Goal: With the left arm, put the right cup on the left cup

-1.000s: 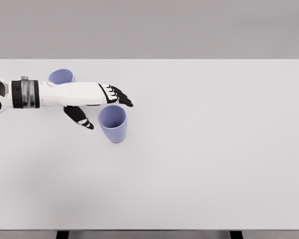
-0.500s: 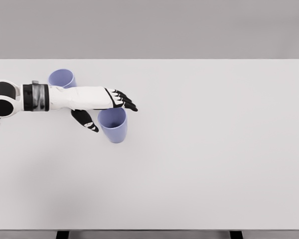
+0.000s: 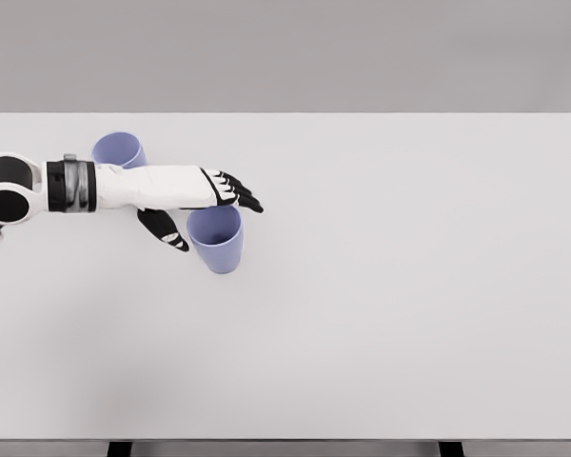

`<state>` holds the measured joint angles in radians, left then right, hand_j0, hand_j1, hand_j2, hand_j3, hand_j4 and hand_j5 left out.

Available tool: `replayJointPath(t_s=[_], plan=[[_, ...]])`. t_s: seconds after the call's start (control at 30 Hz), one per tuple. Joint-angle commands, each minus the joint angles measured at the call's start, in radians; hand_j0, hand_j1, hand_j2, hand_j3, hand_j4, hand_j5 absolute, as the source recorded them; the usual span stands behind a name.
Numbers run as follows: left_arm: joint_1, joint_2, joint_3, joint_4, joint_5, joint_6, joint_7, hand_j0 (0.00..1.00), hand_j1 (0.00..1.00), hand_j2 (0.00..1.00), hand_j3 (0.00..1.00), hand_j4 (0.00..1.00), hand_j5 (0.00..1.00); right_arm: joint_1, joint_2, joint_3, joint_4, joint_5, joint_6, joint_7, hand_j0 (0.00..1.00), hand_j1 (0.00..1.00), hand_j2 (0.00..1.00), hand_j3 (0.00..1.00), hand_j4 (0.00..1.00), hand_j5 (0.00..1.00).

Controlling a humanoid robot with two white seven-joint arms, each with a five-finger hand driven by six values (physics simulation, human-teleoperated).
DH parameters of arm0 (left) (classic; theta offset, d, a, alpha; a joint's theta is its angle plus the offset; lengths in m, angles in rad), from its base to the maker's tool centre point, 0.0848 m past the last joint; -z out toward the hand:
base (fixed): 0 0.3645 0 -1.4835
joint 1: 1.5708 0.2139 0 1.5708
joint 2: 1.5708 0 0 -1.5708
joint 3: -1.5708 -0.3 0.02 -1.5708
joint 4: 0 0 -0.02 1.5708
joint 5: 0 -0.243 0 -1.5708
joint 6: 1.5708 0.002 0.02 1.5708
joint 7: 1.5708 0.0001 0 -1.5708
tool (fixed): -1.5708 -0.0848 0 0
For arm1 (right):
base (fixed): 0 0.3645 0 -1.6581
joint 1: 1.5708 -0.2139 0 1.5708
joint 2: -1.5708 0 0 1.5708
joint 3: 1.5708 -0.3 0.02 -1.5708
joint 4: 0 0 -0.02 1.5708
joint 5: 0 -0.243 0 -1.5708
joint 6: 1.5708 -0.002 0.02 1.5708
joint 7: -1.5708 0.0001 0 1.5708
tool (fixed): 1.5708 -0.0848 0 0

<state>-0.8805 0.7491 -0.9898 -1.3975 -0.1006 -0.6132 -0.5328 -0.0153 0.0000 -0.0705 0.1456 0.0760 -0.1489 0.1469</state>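
The white left hand [image 3: 195, 202] with black fingers reaches in from the left edge of the scene, its arm lying level across the far left part of the table. The fingers [image 3: 240, 193] stretch out to the right, held close together, and lie over the far rim of the right cup, a pale lilac, smooth plastic-looking tumbler [image 3: 217, 243] standing upright with its mouth open to the top. The black thumb [image 3: 165, 229] hangs down on the near left side of this cup, just beside its wall; whether it touches cannot be told. The hand is spread around the cup's mouth, fingers on one side and thumb on the other, and is not clamped on it as far as can be seen.

Further left and further back stands the left cup, a second pale lilac tumbler [image 3: 117, 149], also upright, its near side partly hidden behind the white forearm [image 3: 138, 186]. The two cups are apart, with the arm between them.

Both rest on a broad white flat table [image 3: 409, 286], behind which is a plain grey wall [image 3: 285, 52].
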Motion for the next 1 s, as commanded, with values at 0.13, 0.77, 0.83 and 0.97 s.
replayJointPath(t_s=[0.13, 0.77, 0.83, 0.97], plan=[[0.008, -0.001, 0.0, 0.002, -0.005, 0.002, 0.0, 1.0, 1.0, 1.0, 1.0, 1.0, 1.0, 0.0, 0.0, 0.0, 0.0, 0.001, 0.0, -0.001, 1.0, 1.0, 1.0, 1.0, 1.0, 1.0], [0.02, -0.002, 0.002, -0.005, -0.004, 0.002, -0.001, 0.66, 0.66, 0.66, 0.66, 0.66, 0.66, 0.002, 0.0, 0.0, 0.0, -0.001, 0.0, 0.0, 1.0, 1.0, 1.0, 1.0, 1.0, 1.0], [0.02, 0.003, 0.006, -0.005, -0.001, 0.002, -0.001, 0.63, 0.63, 0.63, 0.63, 0.63, 0.63, 0.002, 0.0, 0.0, 0.0, 0.001, 0.0, 0.0, 1.0, 1.0, 1.0, 1.0, 1.0, 1.0], [0.02, 0.004, 0.01, -0.009, 0.004, 0.002, -0.001, 0.63, 0.63, 0.63, 0.63, 0.63, 0.63, 0.0, 0.0, 0.0, 0.0, 0.001, -0.001, 0.0, 1.0, 1.0, 1.0, 1.0, 1.0, 1.0]])
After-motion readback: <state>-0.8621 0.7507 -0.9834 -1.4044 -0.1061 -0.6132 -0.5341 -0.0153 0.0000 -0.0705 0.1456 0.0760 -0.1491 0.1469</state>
